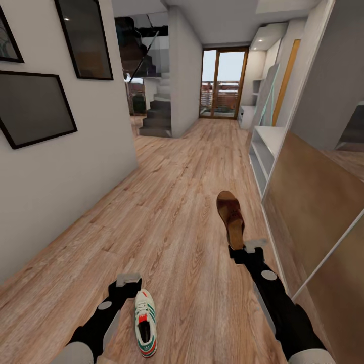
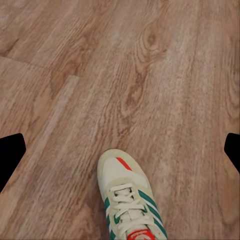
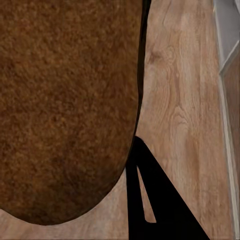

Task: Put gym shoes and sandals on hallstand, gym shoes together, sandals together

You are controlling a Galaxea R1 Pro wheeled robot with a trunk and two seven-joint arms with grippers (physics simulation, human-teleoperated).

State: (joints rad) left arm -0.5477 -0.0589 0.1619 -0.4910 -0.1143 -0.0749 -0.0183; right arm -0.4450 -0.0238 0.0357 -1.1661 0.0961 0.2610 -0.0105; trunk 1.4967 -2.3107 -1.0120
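Note:
One white gym shoe (image 1: 145, 323) with green stripes lies on the wooden corridor floor (image 1: 177, 192), just right of my left gripper (image 1: 129, 279). In the left wrist view its toe and laces (image 2: 125, 195) sit between and below the widely spread fingertips (image 2: 11, 155), so that gripper is open and empty. My right gripper (image 1: 247, 246) is shut on the heel end of a brown sandal (image 1: 230, 215), which points forward above the floor. The sandal's brown surface (image 3: 65, 100) looms close beside one dark finger (image 3: 150, 200). The pale hallstand (image 1: 270, 139) stands ahead along the right wall.
A white wall with dark framed pictures (image 1: 33, 106) runs along the left. Stairs (image 1: 156, 114) and a glass door (image 1: 222, 83) lie at the corridor's far end. A large brown reflective panel (image 1: 313, 202) lines the right side close to my right arm.

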